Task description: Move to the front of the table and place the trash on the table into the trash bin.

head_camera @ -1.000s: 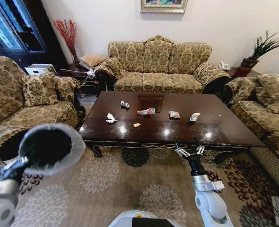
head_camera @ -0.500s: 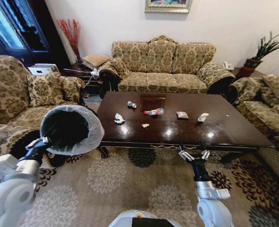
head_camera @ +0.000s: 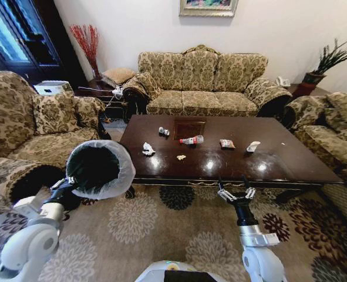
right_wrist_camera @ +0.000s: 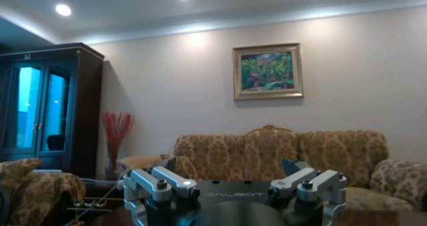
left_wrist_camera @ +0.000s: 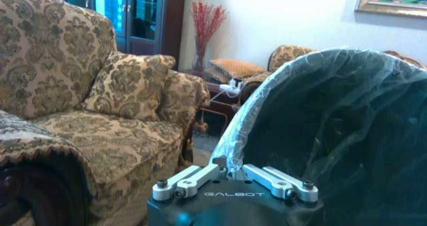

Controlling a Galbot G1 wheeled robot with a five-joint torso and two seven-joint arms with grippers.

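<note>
My left gripper (head_camera: 69, 183) is clenched on the rim of the trash bin (head_camera: 100, 168), held up left of the table (head_camera: 279, 158). My right gripper (head_camera: 235, 192) hangs released at the table's near edge. The trash (head_camera: 192, 140) lies mid-table, perhaps a bottle among scraps

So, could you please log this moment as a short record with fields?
left gripper: shut on the bin's bag rim, holding the bin tilted in the air left of the table
right gripper: open, empty, raised before the table's front edge
trash on table: white paper, bottle, wrapper, white cup piece, small scrap, small item
bin contents: none visible
</note>
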